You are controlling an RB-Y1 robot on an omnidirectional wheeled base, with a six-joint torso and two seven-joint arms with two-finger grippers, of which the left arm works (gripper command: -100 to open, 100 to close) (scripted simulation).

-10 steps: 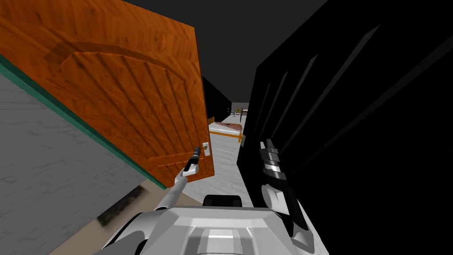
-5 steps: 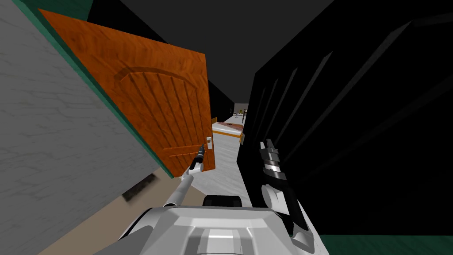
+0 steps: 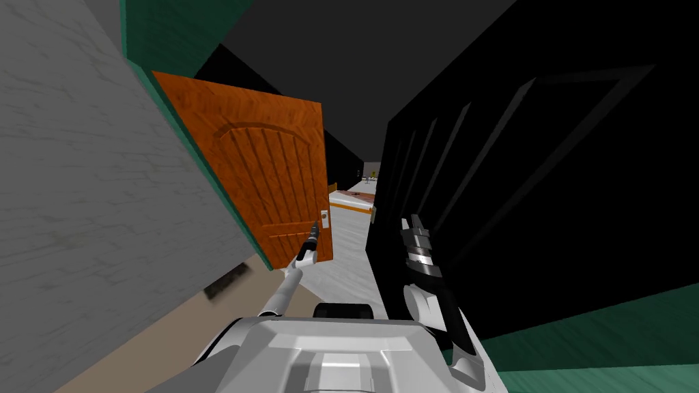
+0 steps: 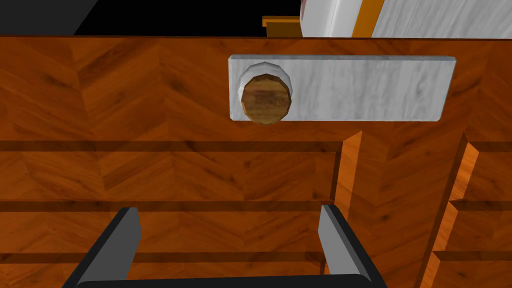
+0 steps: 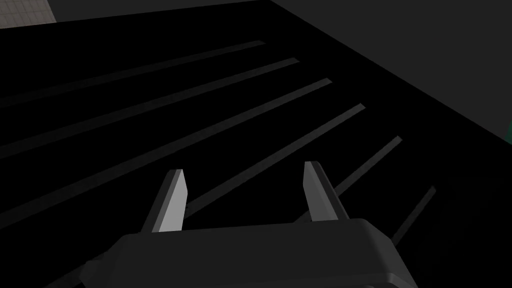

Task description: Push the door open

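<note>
Our left gripper (image 4: 227, 210), fingers spread and empty, sits close against the orange wooden door (image 3: 269, 170), near its knob (image 4: 265, 98). Our right gripper (image 5: 245, 168), also spread, faces a dark slatted panel (image 3: 546, 170). The door stands ajar, left of us. A bed (image 3: 351, 199) lies beyond.

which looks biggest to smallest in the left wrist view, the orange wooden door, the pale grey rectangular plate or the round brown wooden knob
1. orange wooden door, running past the edges
2. pale grey rectangular plate on the door
3. round brown wooden knob at the plate's end
</note>
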